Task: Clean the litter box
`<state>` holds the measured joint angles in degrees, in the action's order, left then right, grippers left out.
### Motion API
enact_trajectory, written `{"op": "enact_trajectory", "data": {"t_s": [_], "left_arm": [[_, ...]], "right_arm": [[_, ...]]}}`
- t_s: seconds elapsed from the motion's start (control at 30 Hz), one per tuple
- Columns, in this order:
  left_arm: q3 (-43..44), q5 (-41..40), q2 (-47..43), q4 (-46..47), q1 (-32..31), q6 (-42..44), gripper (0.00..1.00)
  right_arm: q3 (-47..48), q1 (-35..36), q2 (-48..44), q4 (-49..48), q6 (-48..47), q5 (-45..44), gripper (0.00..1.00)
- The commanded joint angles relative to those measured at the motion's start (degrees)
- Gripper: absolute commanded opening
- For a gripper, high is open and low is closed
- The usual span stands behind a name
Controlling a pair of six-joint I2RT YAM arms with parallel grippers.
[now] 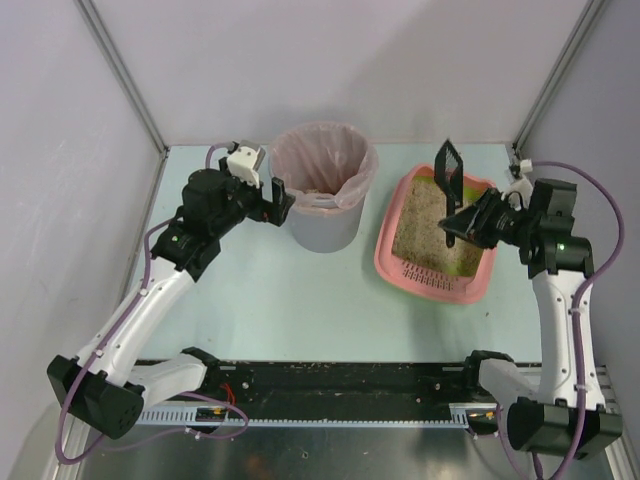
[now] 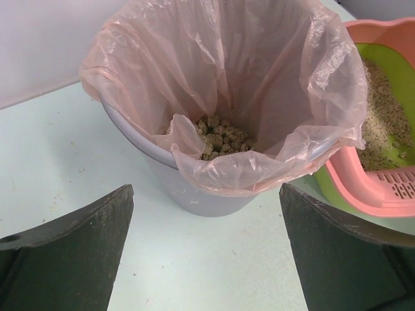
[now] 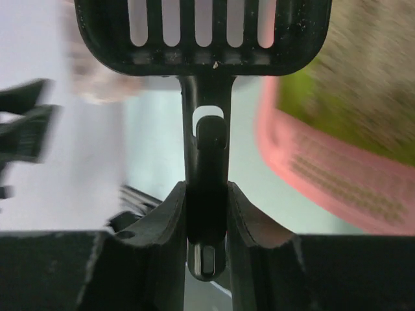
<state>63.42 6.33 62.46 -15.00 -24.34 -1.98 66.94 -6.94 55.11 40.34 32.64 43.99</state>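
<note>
The pink litter box (image 1: pixel 436 236) with green inner rim and sandy granules sits right of centre; it also shows in the left wrist view (image 2: pixel 382 188) and, blurred, in the right wrist view (image 3: pixel 337 175). My right gripper (image 1: pixel 460 225) is shut on the handle of a black slotted scoop (image 1: pixel 449 170), held above the box with its head raised. In the right wrist view the scoop (image 3: pixel 201 32) rises from between the shut jaws of my right gripper (image 3: pixel 206 194). My left gripper (image 1: pixel 277 200) is open and empty beside the bin; its fingertips (image 2: pixel 97 227) frame the bagged bin.
A grey round bin (image 1: pixel 323 190) with a pinkish bag stands left of the litter box; clumps of litter lie inside the bin (image 2: pixel 224 137). Walls close the table at the back and sides. A black rail (image 1: pixel 340 385) runs along the near edge.
</note>
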Motion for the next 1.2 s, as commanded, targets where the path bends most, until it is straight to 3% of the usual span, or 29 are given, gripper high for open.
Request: {"op": "enact_trajectory", "data": {"t_s": [0.0, 0.23, 0.47, 1.17], "left_arm": [[-0.3, 2.9, -0.3, 2.4, 0.3, 0.3, 0.98], [-0.4, 5.0, 0.2, 3.0, 0.3, 0.4, 0.98], [-0.9, 5.4, -0.2, 3.7, 0.3, 0.5, 0.97], [-0.8, 8.3, 1.1, 4.0, 0.2, -1.7, 0.97]], "right_arm": [[3.7, -0.4, 3.0, 29.6, -21.0, -15.8, 0.00], [5.0, 4.0, 8.3, 36.5, -23.6, -30.5, 0.00], [4.9, 16.5, 13.9, 37.2, -19.2, -42.4, 0.00], [14.2, 21.7, 33.8, 33.5, -21.9, -41.2, 0.00]]}}
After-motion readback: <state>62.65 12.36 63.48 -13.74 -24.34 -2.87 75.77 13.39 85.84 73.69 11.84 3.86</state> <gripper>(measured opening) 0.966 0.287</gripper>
